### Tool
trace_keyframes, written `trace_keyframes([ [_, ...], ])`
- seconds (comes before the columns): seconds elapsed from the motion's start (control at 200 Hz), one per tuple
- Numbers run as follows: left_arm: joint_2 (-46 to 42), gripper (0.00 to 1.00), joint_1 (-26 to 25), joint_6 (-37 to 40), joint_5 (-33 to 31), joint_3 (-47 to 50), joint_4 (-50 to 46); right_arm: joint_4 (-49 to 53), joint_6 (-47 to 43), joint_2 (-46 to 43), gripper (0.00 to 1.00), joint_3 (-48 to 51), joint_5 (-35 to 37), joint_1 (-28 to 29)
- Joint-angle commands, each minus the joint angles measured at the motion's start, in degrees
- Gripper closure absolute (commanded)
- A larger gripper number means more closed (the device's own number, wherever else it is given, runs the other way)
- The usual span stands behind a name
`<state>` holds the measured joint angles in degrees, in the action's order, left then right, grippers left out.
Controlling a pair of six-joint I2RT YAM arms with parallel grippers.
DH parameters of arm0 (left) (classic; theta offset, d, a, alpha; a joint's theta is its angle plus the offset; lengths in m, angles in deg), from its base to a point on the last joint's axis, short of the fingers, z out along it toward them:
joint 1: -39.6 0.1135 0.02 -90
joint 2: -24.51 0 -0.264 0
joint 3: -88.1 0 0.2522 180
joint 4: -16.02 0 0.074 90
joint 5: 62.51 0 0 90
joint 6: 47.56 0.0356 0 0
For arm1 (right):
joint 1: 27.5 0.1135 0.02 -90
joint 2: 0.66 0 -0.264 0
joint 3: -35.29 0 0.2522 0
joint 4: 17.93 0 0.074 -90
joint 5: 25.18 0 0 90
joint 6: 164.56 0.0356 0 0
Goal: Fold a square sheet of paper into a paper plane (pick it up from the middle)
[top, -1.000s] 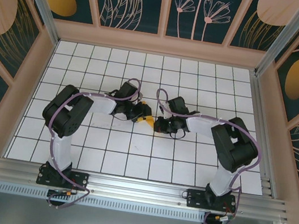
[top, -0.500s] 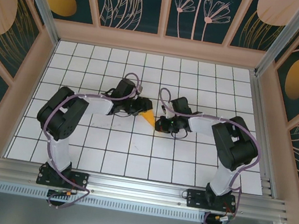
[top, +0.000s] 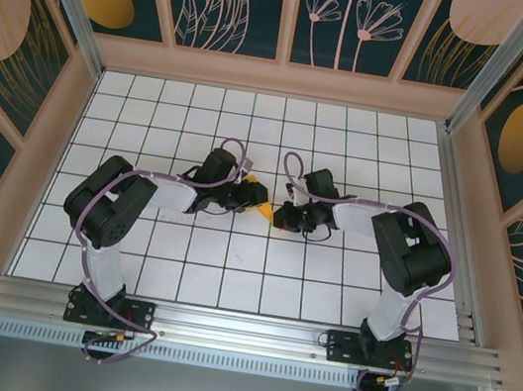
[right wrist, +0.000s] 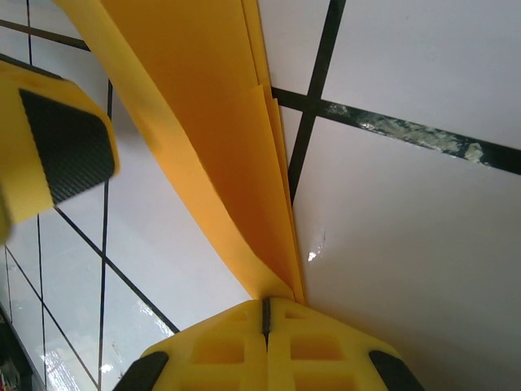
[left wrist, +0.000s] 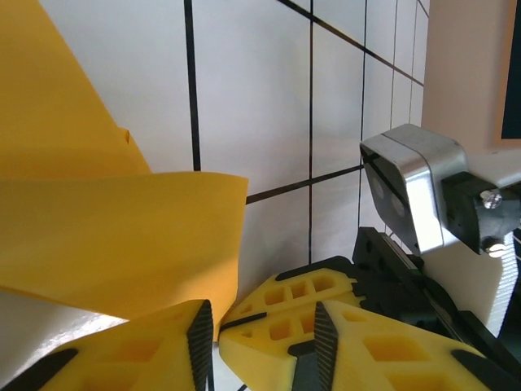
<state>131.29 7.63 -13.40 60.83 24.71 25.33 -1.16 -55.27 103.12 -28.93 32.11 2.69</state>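
Top external view, reading from the left: my left arm is folded with its elbow out toward the left edge of the white gridded table (top: 156, 103). Its forearm runs low and rightward to the table's middle. My left pincer (top: 243, 197) ends there, right against the thin orange-yellow sheet of paper (top: 259, 198). On the left wrist view its yellow fingers (left wrist: 146, 354) stand apart. A loose flap of the paper lies beside one pad, and nothing is pinched between them.

The orange-yellow sheet of paper sits at the middle of the table, between my two pincers. From above it is a small pointed wedge rather than a flat square. The wrist views show layered flaps and a long crease, so I judge the first folds made. The wings and final shaping look left to do, as it is not yet a finished dart.

To its right, my right pincer (top: 277, 216) is closed tight on the folded edge, the layers running straight into the seam of its fingers (right wrist: 220, 342). My right arm mirrors the left, elbow out toward the right edge and forearm reaching inward and low.
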Motion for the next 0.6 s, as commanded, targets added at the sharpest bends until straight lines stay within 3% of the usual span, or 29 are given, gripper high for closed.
trace_keyframes([
  [0.0,2.2,0.63,-0.4,-1.4,1.0,-1.1,1.9,2.5,0.7,2.0,0.96,1.4,2.3,-0.5],
  [0.595,5.2,0.72,-0.5,-1.8,-3.8,-3.7,-3.2,2.3,0.3,0.5,0.95,0.6,0.8,-0.5],
])
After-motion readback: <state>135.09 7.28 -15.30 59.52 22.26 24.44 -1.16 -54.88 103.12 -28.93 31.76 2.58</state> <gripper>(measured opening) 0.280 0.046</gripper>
